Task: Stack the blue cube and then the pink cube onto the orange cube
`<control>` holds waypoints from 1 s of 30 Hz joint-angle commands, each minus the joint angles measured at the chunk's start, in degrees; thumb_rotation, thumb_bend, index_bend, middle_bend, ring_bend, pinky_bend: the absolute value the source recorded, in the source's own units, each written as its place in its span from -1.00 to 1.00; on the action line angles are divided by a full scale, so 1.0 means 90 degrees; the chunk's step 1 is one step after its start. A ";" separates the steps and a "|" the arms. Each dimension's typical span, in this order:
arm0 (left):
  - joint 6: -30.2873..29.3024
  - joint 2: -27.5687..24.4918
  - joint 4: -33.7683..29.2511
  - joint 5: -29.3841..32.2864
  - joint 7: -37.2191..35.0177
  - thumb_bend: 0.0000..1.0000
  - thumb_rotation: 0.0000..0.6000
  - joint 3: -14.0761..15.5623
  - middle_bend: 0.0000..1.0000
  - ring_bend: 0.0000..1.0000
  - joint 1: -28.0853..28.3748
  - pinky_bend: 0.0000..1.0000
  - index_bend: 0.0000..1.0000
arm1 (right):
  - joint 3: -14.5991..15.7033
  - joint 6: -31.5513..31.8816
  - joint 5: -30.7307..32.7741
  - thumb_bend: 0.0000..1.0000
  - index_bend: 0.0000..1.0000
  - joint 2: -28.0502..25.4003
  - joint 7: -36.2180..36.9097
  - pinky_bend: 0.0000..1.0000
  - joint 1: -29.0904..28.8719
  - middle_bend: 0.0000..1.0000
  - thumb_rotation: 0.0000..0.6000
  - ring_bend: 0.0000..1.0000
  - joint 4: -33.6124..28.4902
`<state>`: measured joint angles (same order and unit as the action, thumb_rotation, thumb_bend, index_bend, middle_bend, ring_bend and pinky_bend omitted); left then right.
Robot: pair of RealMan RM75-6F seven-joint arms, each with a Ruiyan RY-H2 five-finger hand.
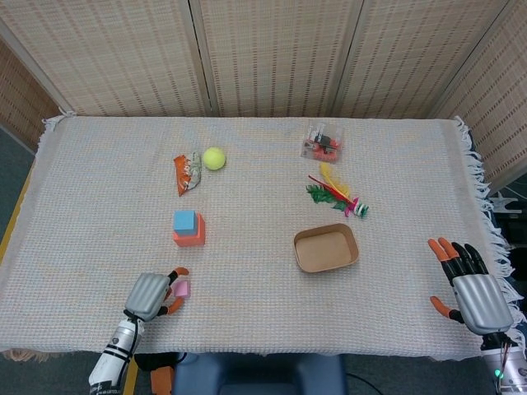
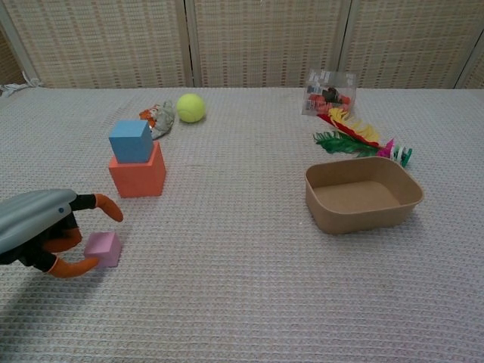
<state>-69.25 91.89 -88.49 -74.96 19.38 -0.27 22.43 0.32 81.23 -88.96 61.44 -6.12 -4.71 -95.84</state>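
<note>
The blue cube point(image 1: 184, 220) point(image 2: 130, 141) stands on the orange cube point(image 1: 189, 234) point(image 2: 138, 174) at the table's left middle. The pink cube point(image 1: 181, 288) point(image 2: 103, 249) lies flat on the cloth nearer the front edge. My left hand point(image 1: 151, 295) point(image 2: 41, 231) is just left of it, fingers curved loosely around it; the thumb tip is at the cube's lower corner and one finger arches above without touching. My right hand point(image 1: 469, 284) hovers at the front right corner, fingers spread, holding nothing; the chest view does not show it.
A brown cardboard tray point(image 1: 300, 255) point(image 2: 321, 212) sits right of centre. Behind it lie coloured feathers point(image 1: 336, 197) point(image 2: 355, 140) and a clear packet point(image 1: 321, 142) point(image 2: 329, 92). A tennis ball point(image 1: 214, 158) point(image 2: 190, 107) and a snack wrapper point(image 1: 187, 173) point(image 2: 156, 117) lie behind the stack.
</note>
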 commanded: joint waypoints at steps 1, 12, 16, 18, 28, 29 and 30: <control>-0.0059 0.0060 0.0118 0.0033 0.0135 -0.36 1.00 -0.0045 1.00 1.00 -0.0026 1.00 -0.40 | 0.0002 -0.0006 0.0001 -0.73 -1.00 -0.0002 0.0004 -1.00 -0.0001 -1.00 1.00 -1.00 0.0003; 0.0031 0.0058 0.0129 0.0096 0.0419 -0.37 1.00 -0.0036 1.00 1.00 -0.0055 1.00 -0.35 | -0.0014 -0.0017 0.0034 -0.73 -1.00 0.0021 -0.0031 -1.00 -0.0007 -1.00 1.00 -1.00 0.0004; 0.0013 0.0065 0.0119 0.0068 0.0374 -0.36 1.00 -0.0061 1.00 1.00 -0.0069 1.00 -0.22 | -0.0012 -0.0029 0.0037 -0.73 -1.00 0.0023 -0.0036 -1.00 -0.0011 -1.00 1.00 -1.00 0.0004; 0.0024 0.0072 0.0146 0.0058 0.0352 -0.36 1.00 -0.0063 1.00 1.00 -0.0070 1.00 -0.15 | -0.0010 -0.0031 0.0034 -0.73 -1.00 0.0021 -0.0037 -1.00 -0.0011 -1.00 1.00 -1.00 0.0003; -0.0048 0.0090 0.0282 -0.0104 0.0327 -0.34 1.00 -0.0091 1.00 1.00 -0.0075 1.00 0.02 | 0.0009 -0.0080 0.0041 -0.73 -1.00 0.0005 -0.0056 -1.00 -0.0023 -1.00 1.00 -1.00 -0.0019; -0.0079 0.0079 0.0282 -0.0154 0.0305 -0.32 1.00 -0.0092 1.00 1.00 -0.0078 1.00 0.03 | 0.0010 -0.0084 0.0043 -0.73 -1.00 0.0003 -0.0055 -1.00 -0.0023 -1.00 1.00 -1.00 -0.0022; -0.0115 0.0064 0.0279 -0.0204 0.0283 -0.31 1.00 -0.0095 1.00 1.00 -0.0081 1.00 0.03 | 0.0010 -0.0085 0.0044 -0.73 -1.00 0.0002 -0.0053 -1.00 -0.0024 -1.00 1.00 -1.00 -0.0023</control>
<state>-69.99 92.58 -86.01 -76.48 22.15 -1.12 21.73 0.42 80.46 -88.57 61.45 -6.60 -4.93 -96.05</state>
